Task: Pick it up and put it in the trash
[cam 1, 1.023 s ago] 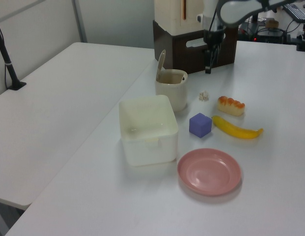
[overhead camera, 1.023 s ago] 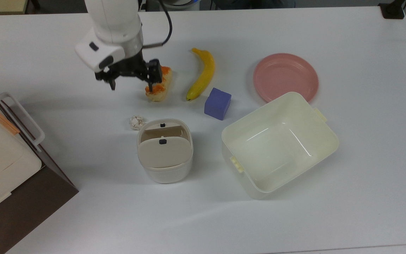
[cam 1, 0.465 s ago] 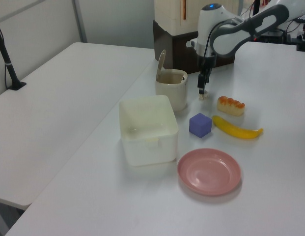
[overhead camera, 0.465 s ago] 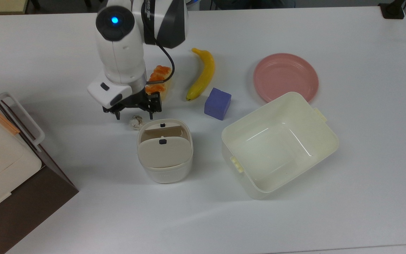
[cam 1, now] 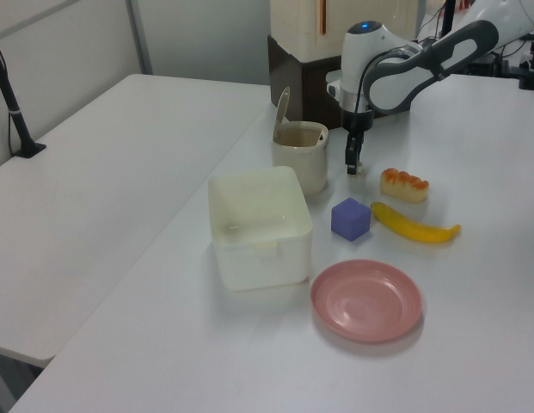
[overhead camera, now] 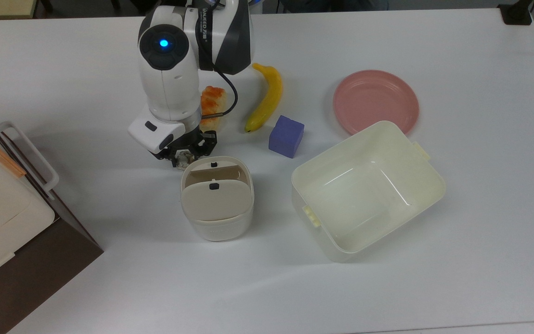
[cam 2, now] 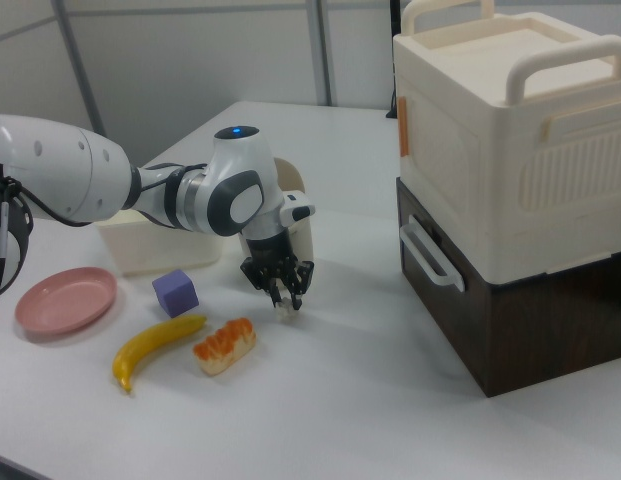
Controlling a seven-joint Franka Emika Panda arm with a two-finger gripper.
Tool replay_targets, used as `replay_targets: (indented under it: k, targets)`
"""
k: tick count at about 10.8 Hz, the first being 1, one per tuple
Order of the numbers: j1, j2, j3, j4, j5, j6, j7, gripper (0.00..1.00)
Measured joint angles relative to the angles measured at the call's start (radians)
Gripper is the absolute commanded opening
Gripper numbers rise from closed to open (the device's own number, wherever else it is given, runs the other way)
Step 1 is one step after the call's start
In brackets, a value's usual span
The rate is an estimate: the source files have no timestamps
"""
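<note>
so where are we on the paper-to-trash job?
Done: the gripper is down at the paper wad, fingers either side of it on the table. In hand: the grasp itself; I can't tell whether it has closed. Left: lift the wad and drop it into the lidded trash bin alongside.

Banana (overhead camera: 265,97), purple block (overhead camera: 286,136), pink plate (overhead camera: 376,101) — and lidless tub (overhead camera: 368,189).

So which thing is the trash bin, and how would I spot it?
Find the white table and the big open cream tub on it. At the top view's left of that tub stands the trash bin, smaller, cream-white and rounded-square, right by the robot's gripper. Unlike the tub, it has a beige swing lid with small black knobs.
</note>
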Motion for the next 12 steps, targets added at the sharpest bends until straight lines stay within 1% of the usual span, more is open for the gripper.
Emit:
replay_targets:
  k: [1,2,4,6,7,8,9,10,11,12]
  targets:
    - [-0.004,0.000,-0.001,0.000,0.000,0.000,-0.026,0.17]
    - [-0.009,-0.001,-0.001,0.001,0.000,-0.001,-0.051,0.15]
    - [-0.017,-0.018,-0.002,0.006,0.000,-0.028,-0.092,0.15]
    - [-0.027,-0.084,-0.002,0.025,0.003,-0.110,-0.131,0.16]
    - [-0.032,-0.137,-0.002,0.047,0.030,-0.173,-0.150,0.18]
    - [-0.034,-0.183,-0.002,0.081,0.094,-0.212,-0.158,0.19]
    - [-0.034,-0.210,0.000,0.122,0.150,-0.219,-0.159,0.20]
    - [-0.034,-0.221,0.003,0.161,0.179,-0.217,-0.153,0.26]
    - [-0.033,-0.221,0.006,0.183,0.189,-0.176,-0.122,0.33]
    - [-0.023,-0.213,0.009,0.186,0.189,-0.088,-0.068,0.55]
